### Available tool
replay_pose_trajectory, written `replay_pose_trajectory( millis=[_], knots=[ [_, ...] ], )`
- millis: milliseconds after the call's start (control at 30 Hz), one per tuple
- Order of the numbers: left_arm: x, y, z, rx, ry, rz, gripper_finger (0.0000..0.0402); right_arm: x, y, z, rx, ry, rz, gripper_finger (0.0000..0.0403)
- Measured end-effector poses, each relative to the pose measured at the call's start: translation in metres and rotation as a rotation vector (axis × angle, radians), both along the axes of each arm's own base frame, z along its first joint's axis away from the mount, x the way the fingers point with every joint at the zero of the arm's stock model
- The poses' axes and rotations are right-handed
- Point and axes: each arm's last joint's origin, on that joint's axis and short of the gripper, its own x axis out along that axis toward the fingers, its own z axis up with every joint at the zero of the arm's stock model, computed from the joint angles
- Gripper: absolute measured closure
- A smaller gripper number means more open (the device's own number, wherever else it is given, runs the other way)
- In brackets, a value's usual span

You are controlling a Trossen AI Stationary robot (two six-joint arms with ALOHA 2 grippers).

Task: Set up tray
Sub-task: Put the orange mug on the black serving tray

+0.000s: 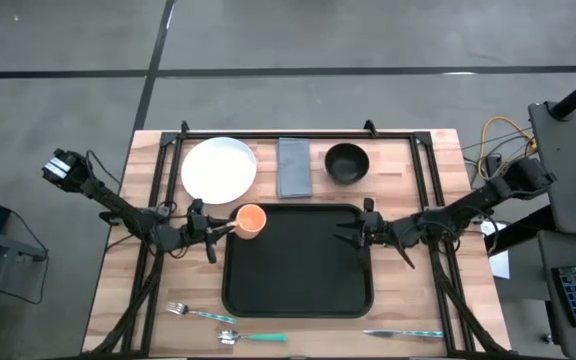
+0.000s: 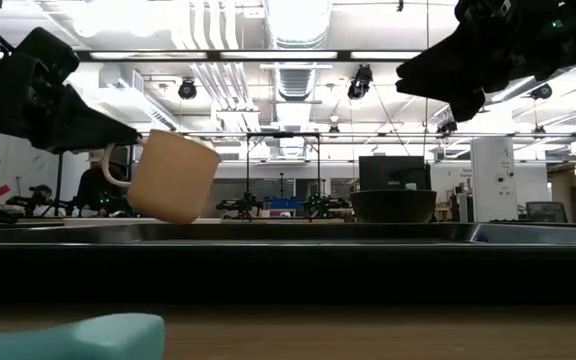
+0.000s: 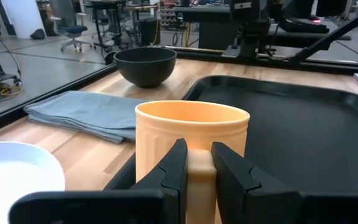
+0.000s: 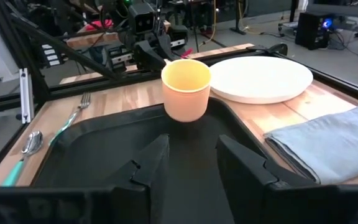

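No brand, label or writing can be read on anything here. The tray (image 1: 298,265) lies flat in the middle of the wooden surface (image 1: 413,190), bare inside. The left tool (image 1: 215,232) has its fingers closed on the handle of an orange cup (image 1: 251,220), which hangs tilted, clear of the tray, over the tray's far left corner. The right tool (image 1: 350,232) hovers over the tray's right edge with its fingers parted and nothing between them.

Beyond the tray, along the far side, stand a white plate (image 1: 218,169), a folded grey napkin (image 1: 293,167) and a black bowl (image 1: 347,162), each apart from the others. The plate sits just behind the cup. On the near edge lie a fork (image 1: 196,312) and a spoon (image 1: 250,337) with a teal handle at the left, and a knife (image 1: 401,333) at the right.
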Motion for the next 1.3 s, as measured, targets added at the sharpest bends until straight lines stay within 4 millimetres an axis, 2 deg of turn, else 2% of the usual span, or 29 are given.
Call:
replay_pose_trajectory(
  millis=[167,433,700,933,1000,1133,1300],
  knots=[
    [0.0,0.0,0.0,-0.005,0.0,0.003,0.0368,0.0,0.0,0.0,0.0,0.0,0.0,0.0281],
    [0.003,0.001,-0.012,-0.117,-0.001,0.142,0.0368,0.0,0.0,0.0,-0.002,-0.002,0.001,0.0273],
    [0.028,-0.013,-0.011,-0.121,0.014,0.217,0.0368,0.0,0.0,0.001,-0.005,-0.006,0.004,0.0281],
    [0.039,-0.019,-0.027,-0.127,0.05,0.269,0.0368,0.0,0.001,0.001,-0.006,-0.004,0.015,0.0284],
    [0.04,-0.02,-0.031,-0.141,0.061,0.267,0.0358,0.0,0.001,0.001,-0.01,-0.003,0.016,0.0284],
    [0.04,-0.021,-0.031,-0.155,0.069,0.249,0.0309,0.0,0.001,0.001,-0.009,-0.001,0.026,0.0284],
    [0.04,-0.022,-0.018,-0.19,0.036,0.197,0.0278,0.0,0.002,0.001,-0.006,0.0,0.042,0.0284]
  ],
)
